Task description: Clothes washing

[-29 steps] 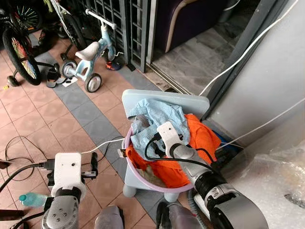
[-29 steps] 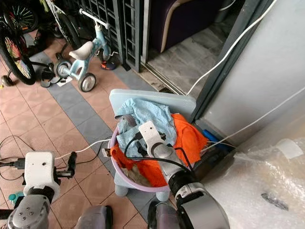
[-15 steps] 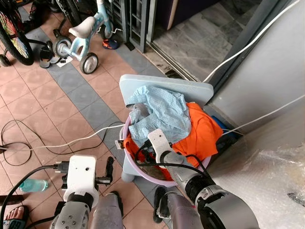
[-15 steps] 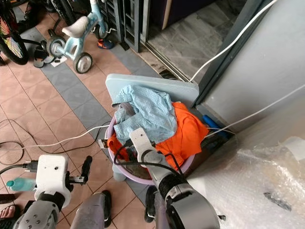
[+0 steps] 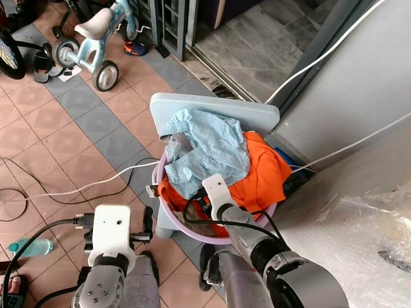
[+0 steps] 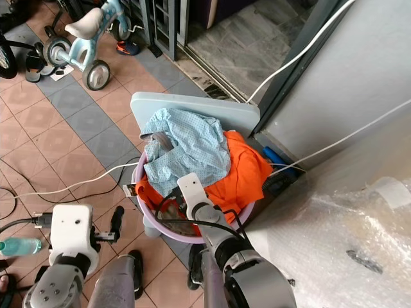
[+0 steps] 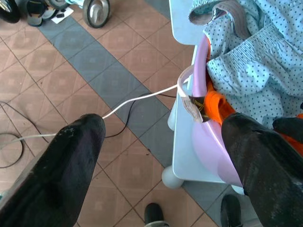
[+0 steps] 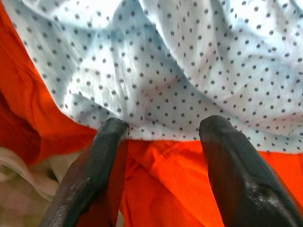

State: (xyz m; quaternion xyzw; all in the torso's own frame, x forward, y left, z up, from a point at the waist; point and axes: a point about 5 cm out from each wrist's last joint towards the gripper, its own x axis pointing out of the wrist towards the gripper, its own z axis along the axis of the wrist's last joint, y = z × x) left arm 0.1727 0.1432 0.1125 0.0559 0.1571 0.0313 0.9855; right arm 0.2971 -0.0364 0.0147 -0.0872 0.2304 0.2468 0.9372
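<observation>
A pink tub (image 5: 168, 221) full of clothes sits on a pale blue stool (image 5: 212, 110) on the tiled floor (image 5: 70, 138), next to a grey wall (image 5: 359, 96). The right pincer (image 8: 158, 135) is spread wide over a blue dotted shirt (image 5: 205, 147) and an orange cloth (image 5: 263, 176) in the tub. The left pincer (image 7: 161, 151) is wide too, above the floor beside the stool, and a small trike (image 5: 90, 45) stands further off.

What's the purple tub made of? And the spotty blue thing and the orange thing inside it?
The purple tub looks like smooth, slightly glossy plastic: its rim is thin, stiff and evenly curved. The spotty blue thing seems to be light woven cloth, matte, creased, with gathered stitching. The orange thing looks like soft knit fabric, matte, draping limply over the rim.
</observation>
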